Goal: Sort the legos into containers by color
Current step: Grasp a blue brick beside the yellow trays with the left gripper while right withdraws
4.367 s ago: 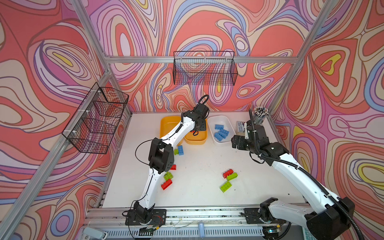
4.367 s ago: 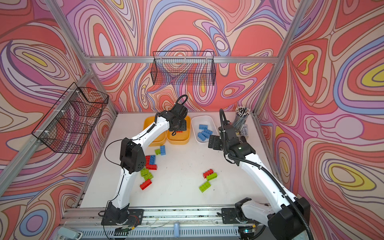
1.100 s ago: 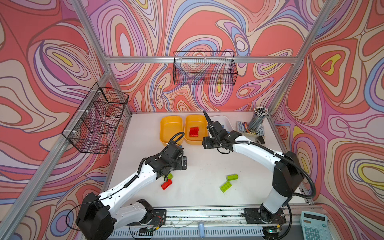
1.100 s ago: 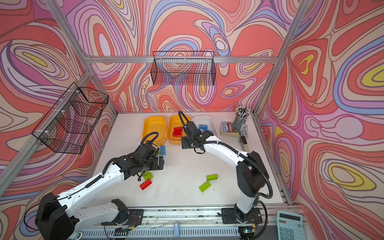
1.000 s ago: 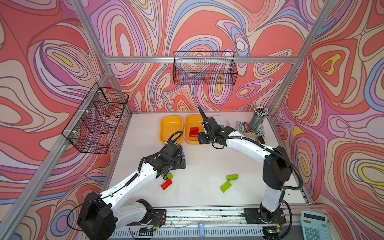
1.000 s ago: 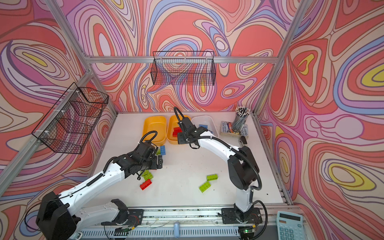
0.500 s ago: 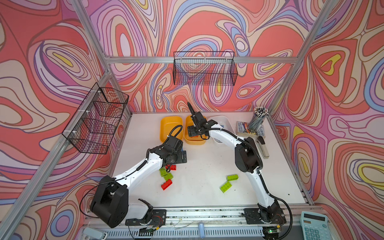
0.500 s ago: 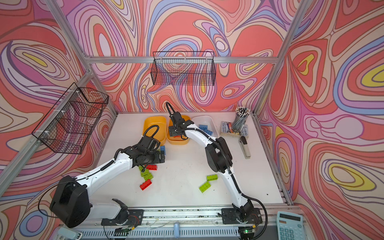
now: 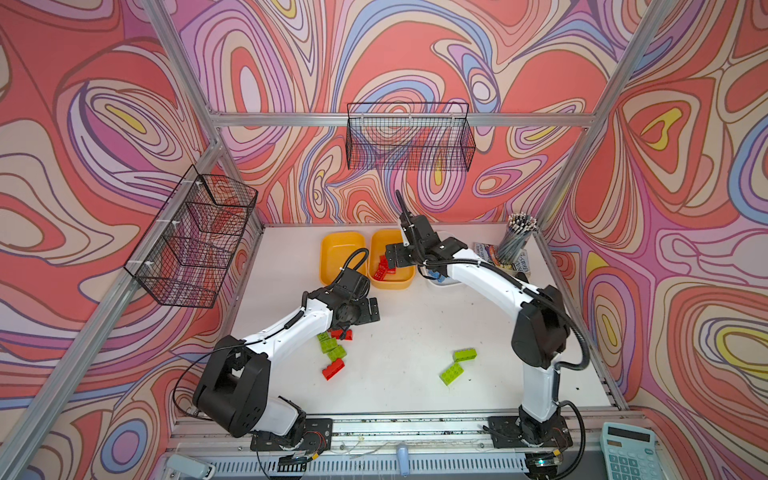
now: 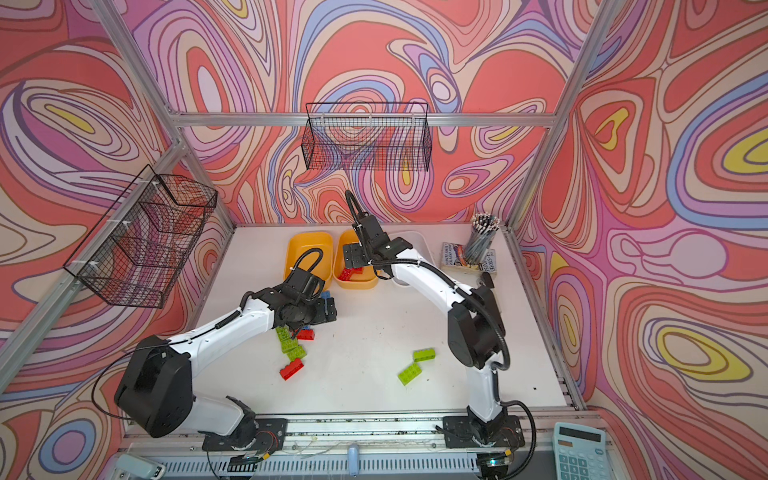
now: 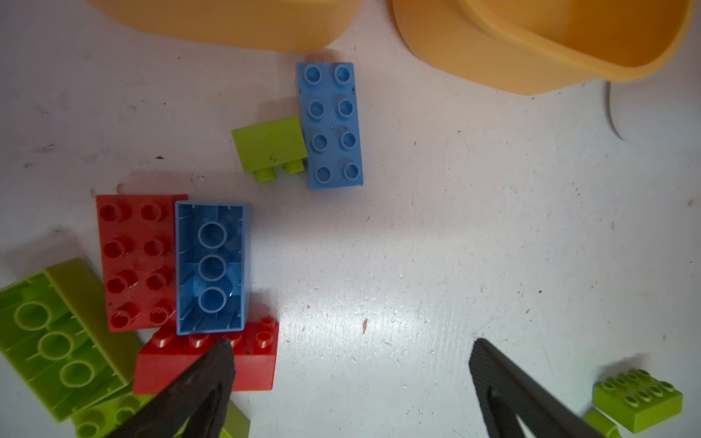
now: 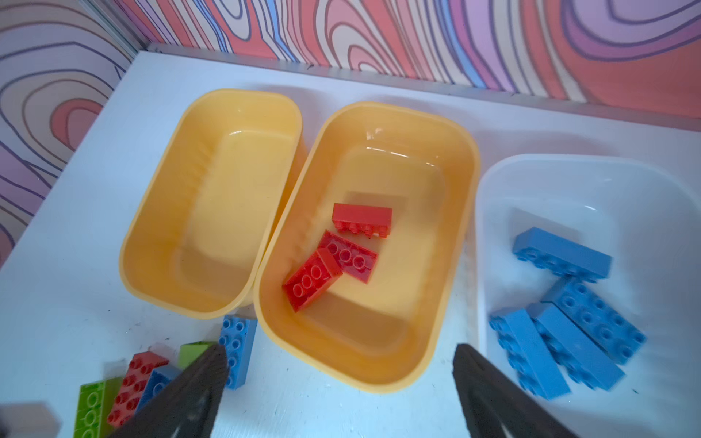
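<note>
**Reds and blues in tubs, greens out on the table**

Three tubs stand in a row by the back wall. The outer yellow tub (image 12: 167, 212) shows only its bare floor. The middle yellow tub (image 12: 398, 178), right against it, holds three red bricks (image 12: 333, 261): one on its side and two studs-down, overlapping. The white tub (image 12: 569, 189) holds four blue bricks (image 12: 561, 330), three packed side by side and one a little apart.

The right gripper (image 12: 339, 356) hangs above the near rim of the middle yellow tub, jaws spread wide with nothing between them. The left gripper (image 11: 351, 345) is low over the table in front of the tubs, just as wide and empty. One finger (image 11: 212, 371) overlaps a tipped red brick (image 11: 254, 364); whether they touch cannot be told.

Beside it lie a flat red brick (image 11: 132, 261), an upturned blue brick (image 11: 212, 265), a studs-up blue brick (image 11: 330, 125) and a small green brick (image 11: 269, 146). Two green bricks (image 9: 457, 365) lie well apart, toward the right arm.

The print on the small book (image 9: 482, 251) beside the pencil cup (image 9: 513, 245) is too small to read.
</note>
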You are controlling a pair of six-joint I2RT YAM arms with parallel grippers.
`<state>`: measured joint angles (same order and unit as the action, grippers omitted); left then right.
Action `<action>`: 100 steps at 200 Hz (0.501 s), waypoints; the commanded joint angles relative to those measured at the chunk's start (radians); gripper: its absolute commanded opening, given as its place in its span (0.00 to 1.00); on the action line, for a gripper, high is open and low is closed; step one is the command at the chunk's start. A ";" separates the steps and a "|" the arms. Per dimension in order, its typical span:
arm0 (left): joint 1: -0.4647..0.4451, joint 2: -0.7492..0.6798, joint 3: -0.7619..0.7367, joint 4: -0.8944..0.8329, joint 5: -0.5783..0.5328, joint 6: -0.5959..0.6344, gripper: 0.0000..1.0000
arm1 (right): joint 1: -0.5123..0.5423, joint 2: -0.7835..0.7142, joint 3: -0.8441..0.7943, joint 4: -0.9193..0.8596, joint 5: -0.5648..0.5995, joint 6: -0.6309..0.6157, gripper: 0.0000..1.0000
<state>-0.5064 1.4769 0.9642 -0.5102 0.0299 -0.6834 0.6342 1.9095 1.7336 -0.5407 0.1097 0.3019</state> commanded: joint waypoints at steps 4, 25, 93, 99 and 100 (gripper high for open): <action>0.004 0.073 0.053 0.026 0.018 -0.012 0.99 | -0.004 -0.111 -0.135 0.038 0.010 0.028 0.98; 0.005 0.141 0.085 0.040 0.014 0.003 0.98 | -0.003 -0.205 -0.243 0.057 0.007 0.045 0.98; 0.005 0.327 0.205 -0.001 -0.069 0.030 0.94 | -0.004 -0.331 -0.373 0.041 0.027 0.031 0.98; 0.006 0.340 0.212 0.002 -0.072 0.036 0.94 | -0.004 -0.340 -0.378 0.040 0.029 0.026 0.98; 0.006 0.342 0.214 0.003 -0.072 0.038 0.94 | -0.004 -0.341 -0.379 0.040 0.029 0.026 0.98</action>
<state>-0.5064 1.7798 1.1439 -0.4839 0.0017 -0.6651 0.6338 1.6341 1.3693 -0.5011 0.1165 0.3344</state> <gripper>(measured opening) 0.945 0.982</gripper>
